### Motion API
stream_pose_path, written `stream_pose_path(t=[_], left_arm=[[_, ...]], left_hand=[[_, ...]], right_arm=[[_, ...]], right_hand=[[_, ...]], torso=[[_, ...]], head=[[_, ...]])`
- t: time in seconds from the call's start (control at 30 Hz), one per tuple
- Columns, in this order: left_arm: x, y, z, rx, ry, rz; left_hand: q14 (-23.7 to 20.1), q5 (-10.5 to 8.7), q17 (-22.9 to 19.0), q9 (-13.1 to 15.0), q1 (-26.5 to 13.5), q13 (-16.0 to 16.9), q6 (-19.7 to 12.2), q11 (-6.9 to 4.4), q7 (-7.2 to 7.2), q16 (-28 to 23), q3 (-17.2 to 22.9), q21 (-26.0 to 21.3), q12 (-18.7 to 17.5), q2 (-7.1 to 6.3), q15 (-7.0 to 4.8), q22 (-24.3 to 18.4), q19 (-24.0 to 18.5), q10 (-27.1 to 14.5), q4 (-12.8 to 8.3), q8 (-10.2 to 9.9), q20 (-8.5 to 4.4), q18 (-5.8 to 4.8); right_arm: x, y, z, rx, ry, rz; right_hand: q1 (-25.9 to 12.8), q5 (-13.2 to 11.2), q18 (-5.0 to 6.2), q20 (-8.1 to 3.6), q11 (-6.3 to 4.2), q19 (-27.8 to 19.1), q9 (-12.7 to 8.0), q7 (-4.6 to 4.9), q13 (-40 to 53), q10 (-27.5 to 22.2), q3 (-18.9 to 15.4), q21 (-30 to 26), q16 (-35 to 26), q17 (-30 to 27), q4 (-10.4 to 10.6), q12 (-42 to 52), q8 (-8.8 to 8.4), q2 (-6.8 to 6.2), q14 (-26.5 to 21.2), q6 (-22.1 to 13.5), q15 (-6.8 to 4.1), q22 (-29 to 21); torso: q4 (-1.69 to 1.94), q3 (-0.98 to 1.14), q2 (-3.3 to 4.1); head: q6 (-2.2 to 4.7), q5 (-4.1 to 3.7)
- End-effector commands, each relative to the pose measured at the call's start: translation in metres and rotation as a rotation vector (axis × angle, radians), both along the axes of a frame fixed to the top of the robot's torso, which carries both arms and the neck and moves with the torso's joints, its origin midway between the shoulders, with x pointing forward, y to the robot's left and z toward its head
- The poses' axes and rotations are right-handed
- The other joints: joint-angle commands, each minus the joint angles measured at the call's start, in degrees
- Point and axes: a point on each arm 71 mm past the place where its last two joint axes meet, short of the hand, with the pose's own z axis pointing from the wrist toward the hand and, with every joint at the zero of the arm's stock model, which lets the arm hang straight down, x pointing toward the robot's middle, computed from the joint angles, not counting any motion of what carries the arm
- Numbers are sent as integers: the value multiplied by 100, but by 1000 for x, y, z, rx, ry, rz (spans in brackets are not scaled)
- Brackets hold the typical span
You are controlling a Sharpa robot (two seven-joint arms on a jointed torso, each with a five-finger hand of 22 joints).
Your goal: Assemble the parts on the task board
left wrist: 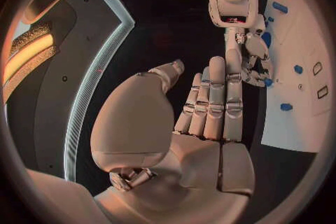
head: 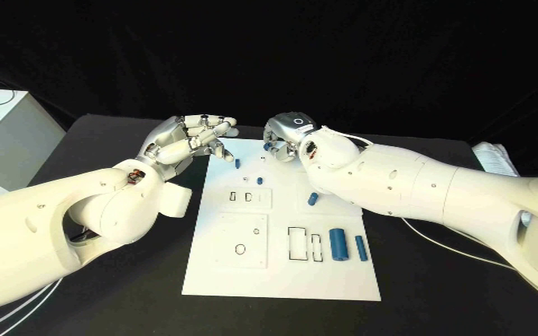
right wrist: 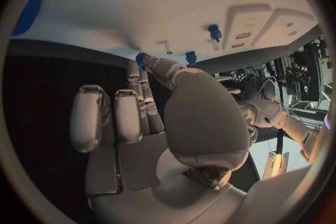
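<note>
Task board point(head: 286, 274): white plate at the table point(head: 101, 141) centre, carrying blue parts point(head: 337, 243) scattered across it. Left robot hand point(head: 188, 138): beside the board's far left corner, fingers extended, grasping nothing. Right robot hand point(head: 286, 138): over the board's far edge, fingertips pinching a small blue part point(right wrist: 142, 59).

A black table point(head: 101, 289) sits before a black curtain point(head: 269, 33). A white box point(head: 22, 138) stands at its left edge (cables point(head: 448, 246) trail at right).
</note>
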Motion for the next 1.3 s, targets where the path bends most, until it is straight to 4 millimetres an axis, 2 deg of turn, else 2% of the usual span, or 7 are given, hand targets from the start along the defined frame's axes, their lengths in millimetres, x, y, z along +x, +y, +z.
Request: stream_pose_path(t=[0.03,0.4,0.5,0.63,0.9,1.13,1.3], left_arm=[[-1,-3,1,-5,-7,-25],[0,-2,1,-3,-3,-26],[0,-1,1,-2,-2,-24],[0,0,1,-1,-3,-20],[3,10,1,2,-7,-8],[5,14,2,4,-11,0],[5,15,2,5,-7,-5]], left_hand=[[-31,-33,8,6,-40,8,-28,9,5,24,20,20,-4,25,-3,5,-34,-30,-11,-9,6,52],[-41,-33,9,8,-43,9,-35,12,8,31,21,32,-2,28,0,13,-47,-40,-14,-10,9,53],[-45,-35,9,9,-46,9,-40,14,10,33,19,36,-2,28,2,16,-52,-45,-13,-12,10,53],[-55,-41,9,9,-69,10,-58,22,19,42,11,50,-2,35,8,26,-69,-62,0,-19,17,52],[-62,-43,9,8,-73,10,-75,26,24,47,7,58,-4,33,12,32,-79,-76,-2,-26,20,53],[-70,-43,10,8,-74,9,-91,31,27,52,3,66,-6,30,16,37,-90,-93,-5,-33,24,53],[-38,-41,20,14,-76,21,-106,30,32,100,3,114,17,49,13,65,-85,-84,-10,-34,27,60]], right_arm=[[0,1,-3,-14,15,10],[3,-1,-2,3,17,16],[2,-4,-1,14,8,19],[-3,-16,1,33,2,23],[-14,-63,20,240,36,-12],[-21,-106,29,331,143,-15],[-20,-133,27,308,217,-56]], right_hand=[[-50,-37,-103,-10,11,-31,12,19,-4,-84,-13,-11,25,-12,-19,16,-5,-21,196,-77,13,-11],[-144,-89,145,177,248,-566,26,180,-285,-1340,-167,-1036,-625,-990,-35,13,-401,-339,-100,-765,207,-1259],[295,128,190,230,322,-608,-56,213,-300,-1815,-1897,-1383,-774,-1231,176,32,-720,-45,-161,-1271,262,-1569],[904,147,199,241,331,-566,-78,186,-291,-1910,-2812,-1526,-782,-1316,930,34,-781,-68,-171,-1320,272,-1662],[1587,336,221,196,325,-546,-19,333,-222,-1310,-2280,-1699,-872,-1483,1277,126,-606,39,-188,-882,247,-1793],[1215,338,94,56,76,-246,-43,193,146,-15,-1668,-1100,-366,-774,1497,629,-613,-297,43,-740,69,-1059],[862,335,-71,-40,-19,24,90,107,5509,-57,-2001,-384,263,132,1293,6045,-386,-223,219,-958,-10,-133]], torso=[[-4,0,2],[-13,6,7],[-21,5,5],[-22,8,3],[-130,51,2],[-186,84,4],[-196,94,8]], head=[[-3,10],[-5,31],[-7,38],[-19,52],[0,131],[-9,154],[-19,141]])
